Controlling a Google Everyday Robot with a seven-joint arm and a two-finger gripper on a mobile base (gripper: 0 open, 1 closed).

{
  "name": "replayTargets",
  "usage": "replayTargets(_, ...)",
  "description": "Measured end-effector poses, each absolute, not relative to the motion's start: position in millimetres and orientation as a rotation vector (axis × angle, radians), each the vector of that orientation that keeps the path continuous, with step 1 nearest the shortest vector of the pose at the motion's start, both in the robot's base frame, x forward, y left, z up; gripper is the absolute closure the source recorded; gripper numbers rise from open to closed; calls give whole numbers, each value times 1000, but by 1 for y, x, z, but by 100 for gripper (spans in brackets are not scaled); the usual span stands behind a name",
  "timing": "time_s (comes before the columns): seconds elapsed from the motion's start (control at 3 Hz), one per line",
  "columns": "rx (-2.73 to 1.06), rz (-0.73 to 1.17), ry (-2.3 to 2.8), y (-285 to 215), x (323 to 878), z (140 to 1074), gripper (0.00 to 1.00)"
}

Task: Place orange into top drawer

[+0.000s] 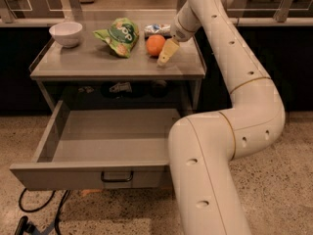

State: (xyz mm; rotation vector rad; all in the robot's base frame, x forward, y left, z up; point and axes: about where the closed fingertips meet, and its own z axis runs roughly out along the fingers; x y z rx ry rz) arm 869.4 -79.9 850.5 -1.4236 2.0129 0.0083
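Observation:
The orange (155,44) sits on the grey table top (98,65), right of centre. My gripper (165,54) is low over the table top, right next to the orange on its right side, with the arm reaching down from the upper right. The top drawer (73,175) is pulled wide open below the table top. Its grey inside looks bare and its dark handle (117,176) is at the centre of the front panel.
A white bowl (66,33) stands at the table's back left. A green snack bag (119,35) lies left of the orange, and a small packet (157,29) lies behind it. My arm's big elbow (215,146) hangs in front of the drawer's right side. Cables (34,212) lie on the floor.

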Motion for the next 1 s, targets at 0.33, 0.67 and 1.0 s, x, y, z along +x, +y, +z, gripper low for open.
replayTargets(0.33,-1373,46,1895,-66,885,866,0)
replayTargets(0.67,-1369,48,1888,-65,886,867,0)
replayTargets(1.0,-1370,95,1950,-64,881,844,0)
